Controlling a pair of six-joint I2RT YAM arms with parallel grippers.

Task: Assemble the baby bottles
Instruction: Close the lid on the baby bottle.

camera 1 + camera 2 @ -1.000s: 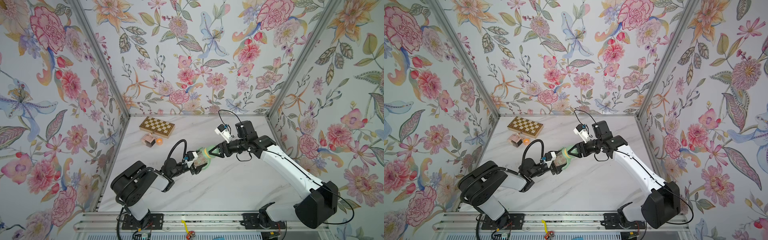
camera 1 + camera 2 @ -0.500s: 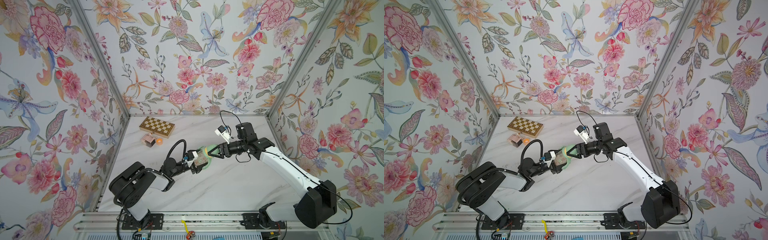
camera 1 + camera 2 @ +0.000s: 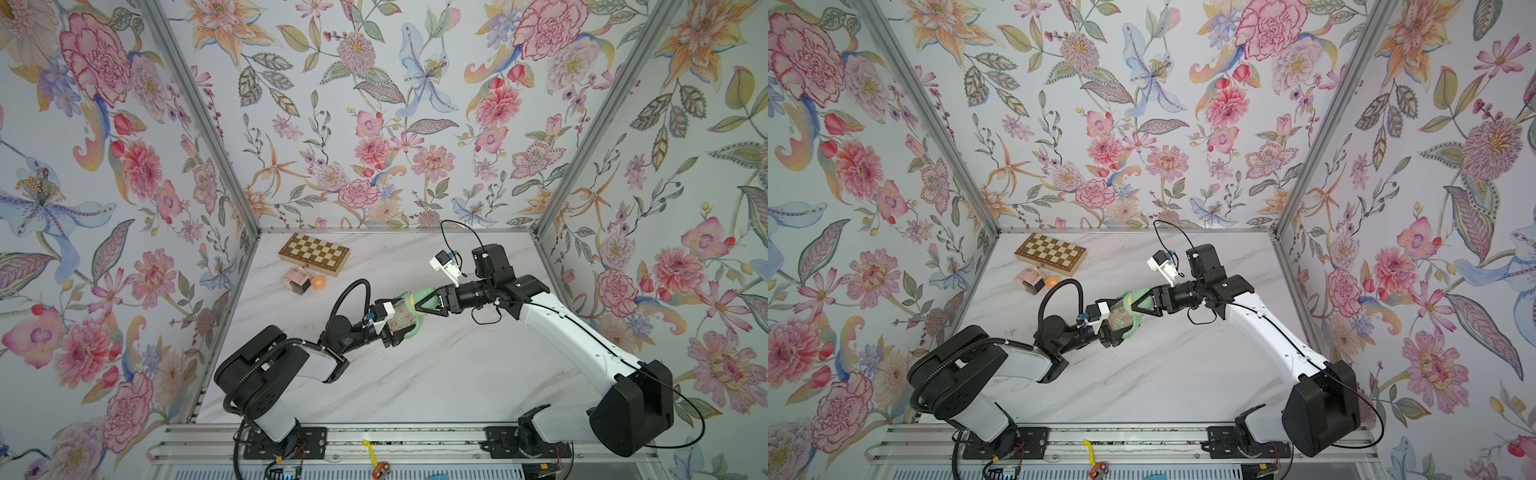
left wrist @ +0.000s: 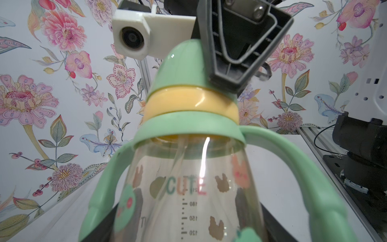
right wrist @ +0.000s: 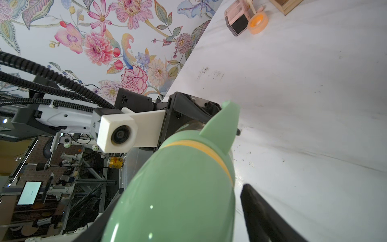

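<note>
The baby bottle (image 3: 400,323) is held tilted above the table's middle, seen in both top views (image 3: 1118,323). My left gripper (image 3: 390,330) is shut on its clear printed body (image 4: 194,188). The pale green handle ring (image 4: 188,127), yellow collar (image 4: 188,102) and pale green dome cap (image 4: 182,67) sit stacked on the body. My right gripper (image 3: 428,305) stands open around the cap (image 5: 178,194). A gap shows between its dark finger (image 5: 261,213) and the cap. The nipple is hidden under the cap.
A wooden chessboard (image 3: 313,253) lies at the back left. In front of it stand a pink-and-brown cube bottle (image 3: 296,280) and a small orange ring (image 3: 318,282). Dark specks mark the table below the bottle. Floral walls close in three sides.
My right gripper's jaws have widened around the green cap. The left gripper and the bottle have stayed almost in place.
</note>
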